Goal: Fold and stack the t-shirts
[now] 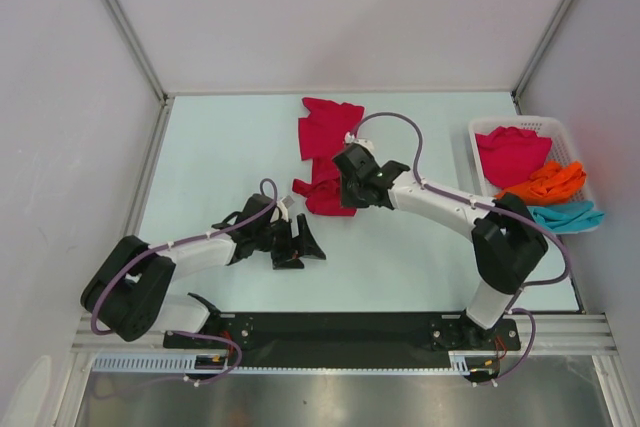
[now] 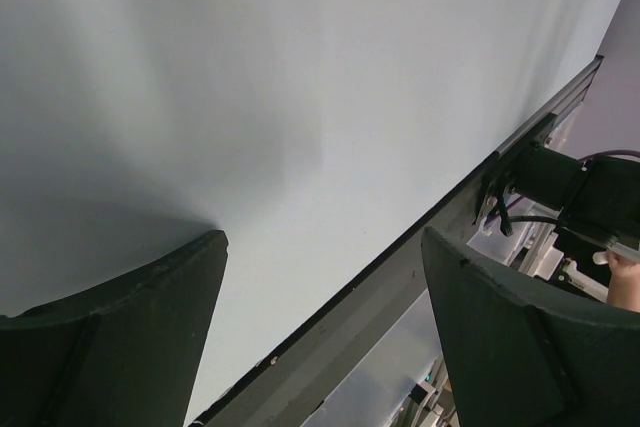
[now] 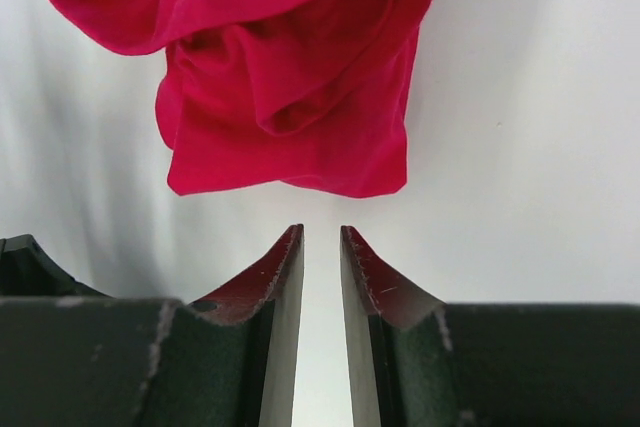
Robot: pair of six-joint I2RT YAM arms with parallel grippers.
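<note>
T-shirt [image 3: 290,97]: crimson, crumpled in soft folds, lying at the far side with one flap reaching far left.
Tool [image 3: 322,232]: two dark fingers [image 3: 275,277] a narrow slit apart, tips just short of the T-shirt's near hem, not touching.
Bench [image 3: 540,147]: pale, plain, visible through the slit.

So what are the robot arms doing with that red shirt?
The right gripper hovers right by a crumpled red t-shirt on the table. Its fingers are almost together and hold nothing. The left gripper is wide open over bare table, also empty. Three more t-shirts, red, orange and teal, sit in the white basket on the right. Nothing looks folded yet.
</note>
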